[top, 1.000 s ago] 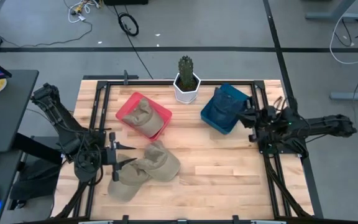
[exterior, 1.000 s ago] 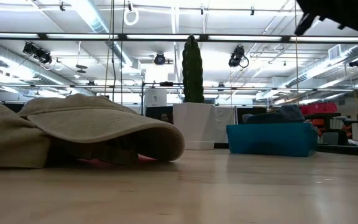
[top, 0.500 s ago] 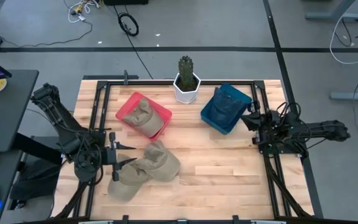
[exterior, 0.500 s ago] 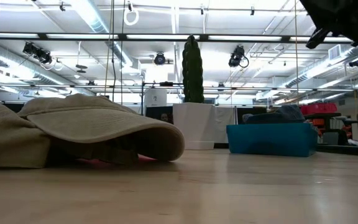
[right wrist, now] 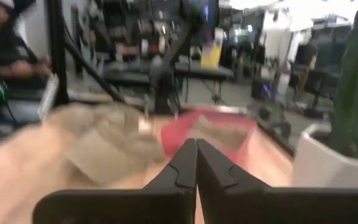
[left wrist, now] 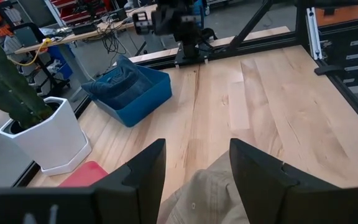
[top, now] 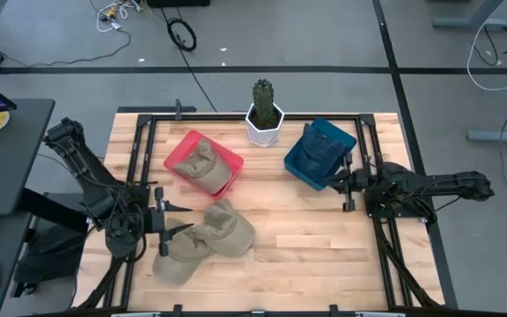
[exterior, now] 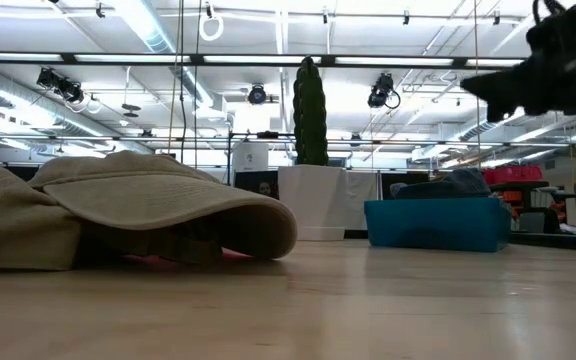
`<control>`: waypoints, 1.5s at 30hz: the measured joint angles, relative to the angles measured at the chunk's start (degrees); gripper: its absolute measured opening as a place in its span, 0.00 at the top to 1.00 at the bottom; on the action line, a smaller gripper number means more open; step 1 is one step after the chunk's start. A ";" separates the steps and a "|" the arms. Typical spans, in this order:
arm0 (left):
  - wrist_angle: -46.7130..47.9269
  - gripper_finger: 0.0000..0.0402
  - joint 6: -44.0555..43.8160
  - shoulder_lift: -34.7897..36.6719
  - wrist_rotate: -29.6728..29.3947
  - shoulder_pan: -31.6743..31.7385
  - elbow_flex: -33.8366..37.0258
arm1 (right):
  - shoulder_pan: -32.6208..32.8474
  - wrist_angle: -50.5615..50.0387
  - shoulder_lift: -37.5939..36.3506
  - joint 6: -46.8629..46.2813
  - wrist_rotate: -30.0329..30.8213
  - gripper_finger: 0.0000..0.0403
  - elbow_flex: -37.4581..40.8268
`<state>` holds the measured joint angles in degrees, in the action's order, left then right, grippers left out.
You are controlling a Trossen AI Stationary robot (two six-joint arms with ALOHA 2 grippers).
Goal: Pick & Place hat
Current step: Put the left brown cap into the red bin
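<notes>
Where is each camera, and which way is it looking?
High: above, looking straight down; both arms, left gripper and right gripper show.
Low: at tabletop height, looking level past the tan hat.
Left wrist: looks past its own open fingers at the blue bin.
Right wrist: looks past shut fingers at the red bin.
The cactus pot shows in most views.

left gripper (top: 176, 221): fingers apart, raised at left side; right gripper (top: 345, 183): fingers closed, level, pointing inward
</notes>
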<state>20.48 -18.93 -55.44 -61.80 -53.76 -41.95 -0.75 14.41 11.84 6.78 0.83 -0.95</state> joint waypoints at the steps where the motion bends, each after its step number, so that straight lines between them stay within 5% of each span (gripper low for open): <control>1: 0.00 0.55 0.00 0.00 -0.01 0.00 0.00 | 0.00 -1.61 0.00 0.51 0.70 0.98 0.00; 9: 0.14 0.55 0.04 0.00 -0.01 0.00 0.00 | -0.04 -12.01 0.28 -0.28 12.41 0.98 0.00; 23: -3.27 0.55 0.64 -1.06 0.59 0.00 0.00 | -0.07 -11.06 0.70 -6.37 12.67 0.98 -0.07; 31: -26.70 0.55 25.35 -6.11 12.89 -0.02 -0.74 | -0.07 -11.06 0.70 -7.87 12.67 0.98 -0.07; 45: -17.09 0.55 32.98 -9.08 16.56 -7.83 -19.44 | -0.07 -11.06 0.70 -7.82 12.67 0.98 -0.07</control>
<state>3.39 14.05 -64.52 -45.24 -61.59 -61.39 -0.82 3.36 12.53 -1.04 13.50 -1.02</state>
